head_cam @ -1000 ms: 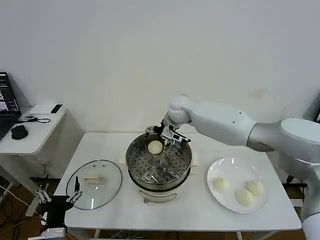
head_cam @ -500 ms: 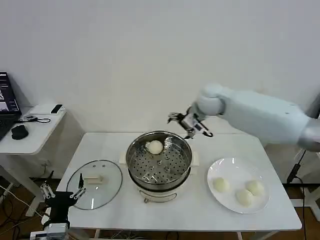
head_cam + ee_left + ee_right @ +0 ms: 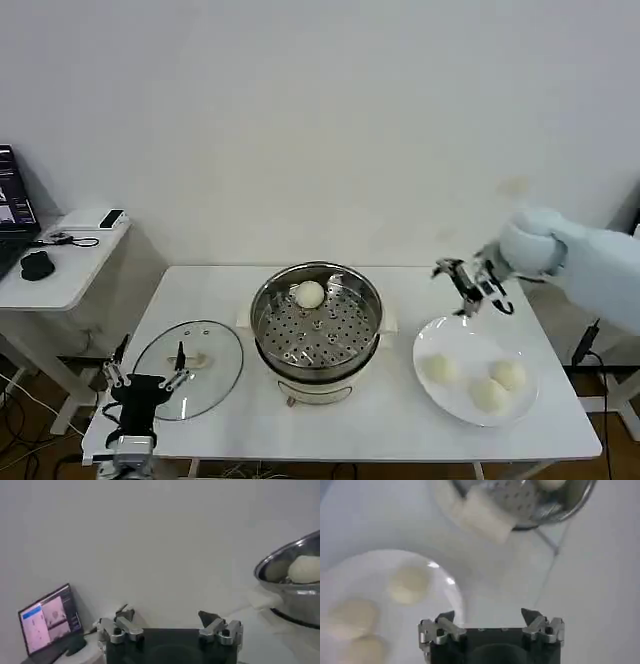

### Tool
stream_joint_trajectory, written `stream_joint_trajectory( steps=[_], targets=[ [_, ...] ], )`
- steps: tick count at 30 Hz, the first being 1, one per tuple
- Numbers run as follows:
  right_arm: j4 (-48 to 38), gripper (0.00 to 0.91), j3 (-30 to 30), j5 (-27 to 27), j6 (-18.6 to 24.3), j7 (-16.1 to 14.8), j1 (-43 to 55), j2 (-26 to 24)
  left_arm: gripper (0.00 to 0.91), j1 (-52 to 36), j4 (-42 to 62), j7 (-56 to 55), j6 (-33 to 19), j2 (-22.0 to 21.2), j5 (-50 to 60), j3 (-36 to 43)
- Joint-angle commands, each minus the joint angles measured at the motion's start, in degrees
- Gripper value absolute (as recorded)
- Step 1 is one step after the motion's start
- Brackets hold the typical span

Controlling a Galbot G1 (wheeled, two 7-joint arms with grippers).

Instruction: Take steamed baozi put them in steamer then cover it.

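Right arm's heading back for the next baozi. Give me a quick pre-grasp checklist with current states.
1. Right pincer open and empty: ok.
2. Right pincer over the white plate: not ok, it hangs above the plate's far rim.
3. Baozi left on the plate: ok, three.
4. Free room in the steamer: ok, one bun at the far side of the tray.
5. Glass lid off the steamer: ok, flat on the table.
6. Left pincer out of the way: ok, open at the near left edge.

no legible text, laptop screen [image 3: 47,625] content unreadable
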Motion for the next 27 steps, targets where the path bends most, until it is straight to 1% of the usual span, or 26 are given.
stream_joint_trajectory(
  steps=[1, 5, 9, 15, 23, 25, 26, 27],
  targets=[
    [2.48, 0.907, 3.83, 0.09, -3.60, -0.91, -8.79, -5.61, 0.907, -0.22, 0.51, 0.07, -0.02, 0.13, 0.49, 0.78],
    [1.45, 0.907, 7.75, -0.41, -4.90, -0.81, -14.80, -3.78, 0.907, 0.37, 0.65, -0.10, -0.22, -0.37, 1.03, 0.89],
    [-0.53, 0.907, 10.54, -0.87, -5.20, -0.81, -19.83, -2.16, 0.907, 0.90, 0.28, -0.17, -0.25, -0.52, 1.28, 0.72],
    [-3.78, 0.907, 13.22, -2.22, -5.30, -0.72, -23.46, 0.73, 0.907, 1.34, -0.08, -0.18, -0.25, -0.66, 1.34, 0.33],
    [-7.46, 0.907, 15.04, -2.88, -4.80, -0.10, -25.71, 3.58, 0.907, 1.33, -0.08, -0.15, -0.25, -0.78, 1.40, 0.34],
    [-8.07, 0.887, 15.84, -3.11, -4.80, 0.32, -26.33, 4.43, 0.907, 1.41, -0.10, -0.17, -0.25, -0.75, 1.39, 0.32],
    [-8.31, 0.846, 16.00, -3.26, -4.74, 0.48, -26.55, 4.70, 0.907, 1.41, -0.05, -0.19, -0.27, -0.74, 1.38, 0.27],
    [-8.50, 0.836, 16.09, -3.30, -4.67, 0.73, -26.66, 5.28, 0.907, 1.41, -0.02, -0.20, -0.28, -0.75, 1.36, 0.22]
  ],
)
